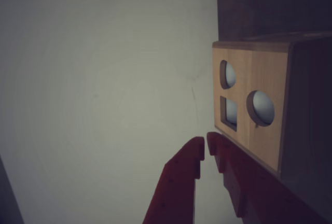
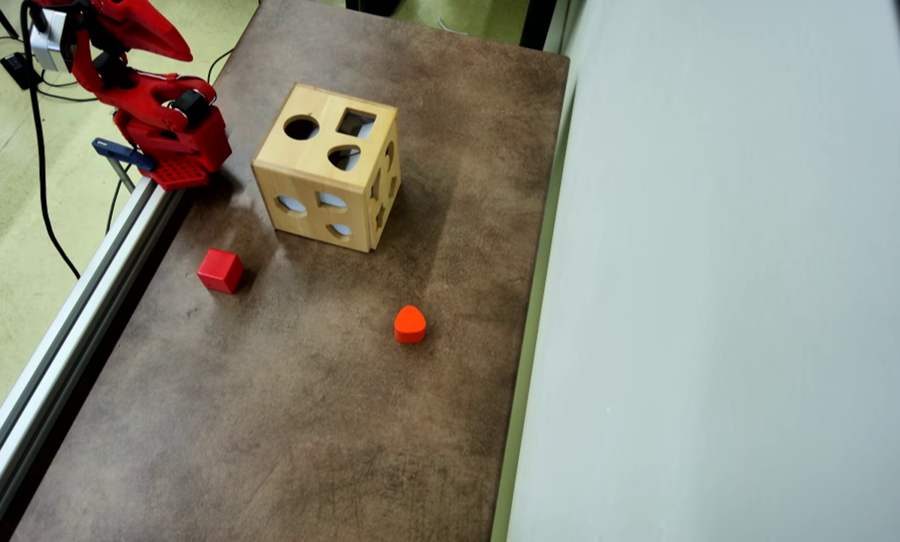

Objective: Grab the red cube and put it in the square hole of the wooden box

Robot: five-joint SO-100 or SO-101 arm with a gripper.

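The red cube is seen lying loose on the brown tabletop, a short way below and to the left of the wooden box in the overhead view, with a strip of bare surface between the two. Nothing is touching it, and it cannot be found in the wrist view.

The wooden box is set upright near the table's far end. On its top face three cutouts are shown: a round one, a teardrop-shaped one, and the square hole, which is placed at the top-right corner of that face in the overhead view. The square hole appears unfilled; whether anything lies inside the box cannot be told.

An orange-red teardrop block is left standing below and to the right of the box, well apart from the cube.

The arm is folded back at the table's edge, up and to the left of the box. In the wrist view the gripper is pointed past the top face of the box, its jaws drawn nearly together with only a thin slit between the tips, and nothing is held between them.

The task is judged barely begun: the cube has yet to be reached, grasped, carried over the box and dropped through the square hole.
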